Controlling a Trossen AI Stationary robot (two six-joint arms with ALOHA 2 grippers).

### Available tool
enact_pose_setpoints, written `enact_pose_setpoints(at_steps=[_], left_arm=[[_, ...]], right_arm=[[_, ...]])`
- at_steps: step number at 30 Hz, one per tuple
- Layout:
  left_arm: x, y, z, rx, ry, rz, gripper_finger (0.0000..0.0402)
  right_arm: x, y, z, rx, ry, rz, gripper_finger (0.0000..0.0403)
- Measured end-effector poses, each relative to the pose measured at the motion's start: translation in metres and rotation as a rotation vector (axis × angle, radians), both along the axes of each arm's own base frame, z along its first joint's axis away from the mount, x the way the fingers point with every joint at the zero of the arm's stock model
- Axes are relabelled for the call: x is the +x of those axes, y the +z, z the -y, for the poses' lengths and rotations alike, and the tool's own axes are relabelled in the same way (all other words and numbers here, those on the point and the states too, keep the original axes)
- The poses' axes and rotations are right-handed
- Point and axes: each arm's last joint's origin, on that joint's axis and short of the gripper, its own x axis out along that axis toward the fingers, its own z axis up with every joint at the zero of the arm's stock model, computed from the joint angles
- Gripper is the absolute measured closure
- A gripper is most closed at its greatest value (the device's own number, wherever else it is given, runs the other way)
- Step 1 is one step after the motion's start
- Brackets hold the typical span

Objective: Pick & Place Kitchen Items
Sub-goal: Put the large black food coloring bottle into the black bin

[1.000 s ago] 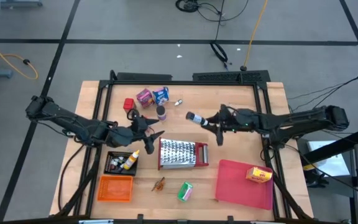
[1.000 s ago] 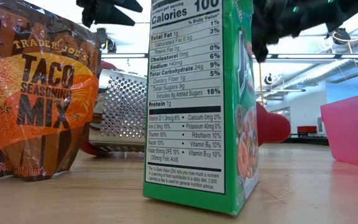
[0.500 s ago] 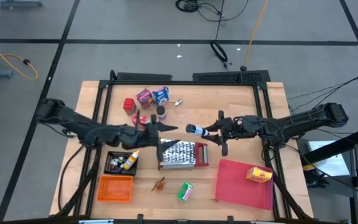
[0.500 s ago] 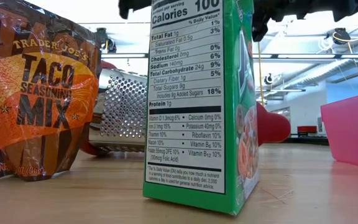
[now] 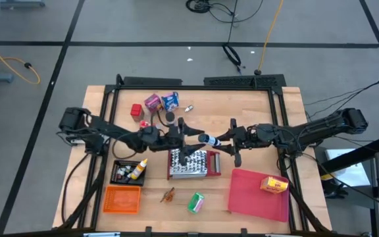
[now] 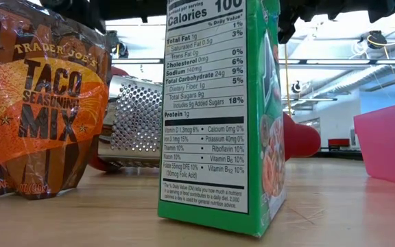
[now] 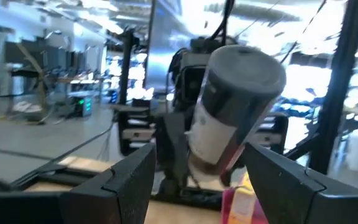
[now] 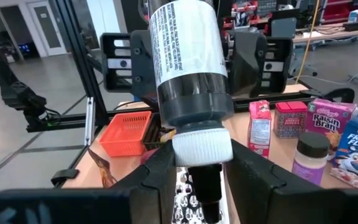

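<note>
Bottle (image 8: 190,74) gripped by right hand (image 5: 221,139), left hand (image 5: 188,137) spread around it

A: Table top (image 5: 255,108), pale planked wood, matt, grain visible. Box-shaped grater (image 5: 193,164), perforated steel, shiny, punched holes rough.

B: Dark bottle with white paper label (image 8: 188,59): smooth glossy plastic, ribbed white cap. Flat red tray (image 5: 255,197)?

A: Smooth plastic, matt. Orange basket (image 5: 122,199), meshed plastic.

B: Green cereal box (image 6: 221,113), printed card, slight sheen. Taco seasoning packet (image 6: 40,103), crinkled glossy film.

A: Right gripper (image 8: 199,180) fingers, matt black plastic. Left gripper (image 7: 197,180) the same.
</note>
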Motion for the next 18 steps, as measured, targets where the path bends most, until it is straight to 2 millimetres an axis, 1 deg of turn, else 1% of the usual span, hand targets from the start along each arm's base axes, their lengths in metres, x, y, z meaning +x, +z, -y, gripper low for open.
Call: enact_pose_setpoints(at_steps=[6, 8, 13, 15, 18], left_arm=[[0.002, -0.001, 0.000, 0.015, -0.064, 0.041, 0.0151], [0.002, -0.001, 0.000, 0.017, -0.065, 0.041, 0.0151], [0.002, -0.001, 0.000, 0.002, -0.068, 0.037, 0.0155], [0.002, -0.001, 0.000, 0.002, -0.068, 0.036, 0.0171], [0.002, -0.002, 0.000, 0.008, -0.066, 0.035, 0.0217]], right_arm=[[0.007, -0.010, 0.000, -0.009, -0.023, -0.049, 0.0294], [0.009, -0.011, 0.001, -0.010, -0.050, -0.054, 0.0294], [0.011, -0.014, 0.002, -0.011, -0.054, -0.061, 0.0294], [0.011, -0.014, 0.002, -0.011, -0.053, -0.060, 0.0294], [0.011, -0.014, 0.002, -0.011, -0.051, -0.060, 0.0294]])
